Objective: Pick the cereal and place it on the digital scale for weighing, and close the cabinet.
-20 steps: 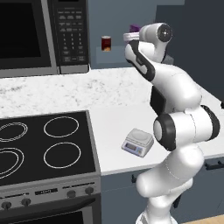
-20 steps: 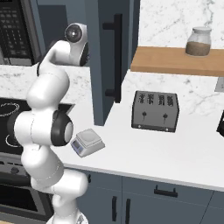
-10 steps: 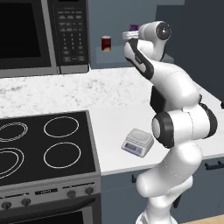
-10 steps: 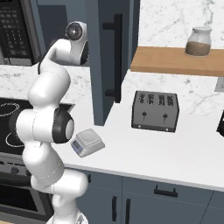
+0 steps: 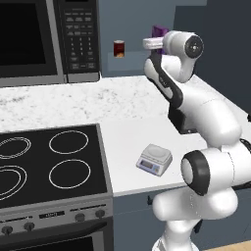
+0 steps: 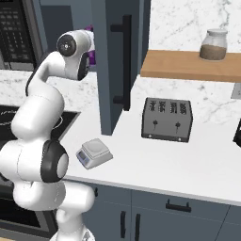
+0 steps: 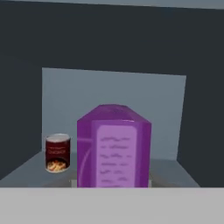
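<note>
Pincer (image 7: 113,186) at cereal (image 7: 113,146), grip unclear

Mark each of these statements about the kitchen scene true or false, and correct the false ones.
1. The small flat purple cereal box stands upright inside the dark blue-grey wall cabinet. True.
2. The short dark red can lies on the silver-white digital scale. False: it stands in the cabinet beside the cereal box.
3. The cabinet door is shut. False: it stands open.
4. The scale's top plate is bare. True.
5. The black four-slot toaster sits on the white counter. True.
</note>
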